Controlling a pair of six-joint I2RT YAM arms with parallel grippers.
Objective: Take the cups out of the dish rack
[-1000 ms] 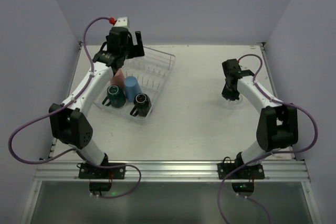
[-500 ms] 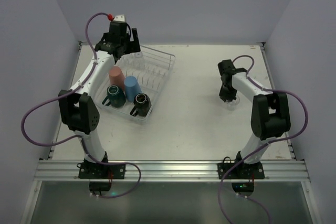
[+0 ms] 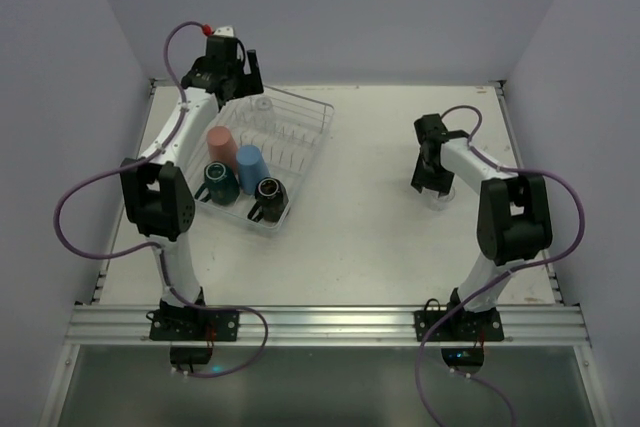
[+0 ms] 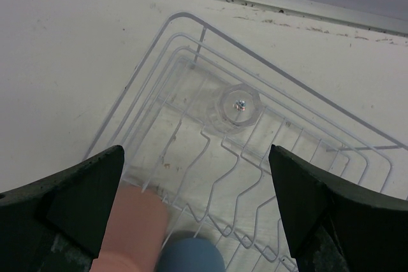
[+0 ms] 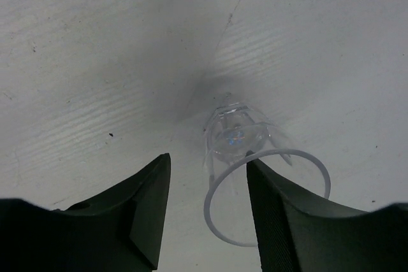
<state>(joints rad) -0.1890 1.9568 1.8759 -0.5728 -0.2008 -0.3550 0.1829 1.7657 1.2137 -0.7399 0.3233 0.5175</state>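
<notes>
Left gripper point(image 4: 196, 152) gapes, the dish rack's point(image 4: 157, 48) clear glass point(image 4: 237, 106) centre-frame beyond its fingers; right gripper point(image 5: 208, 160), parted, perhaps touches the tabletop glass point(image 5: 239, 138) lower right.

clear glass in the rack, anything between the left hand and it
Nothing visible does. The left hand hangs open above the clear glass; the pink tumbler and blue tumbler stand off to one side in the dish rack.

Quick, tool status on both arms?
Left tool: open, empty, above the rack.
Right tool: open, empty; clear glass on the table close by.
</notes>
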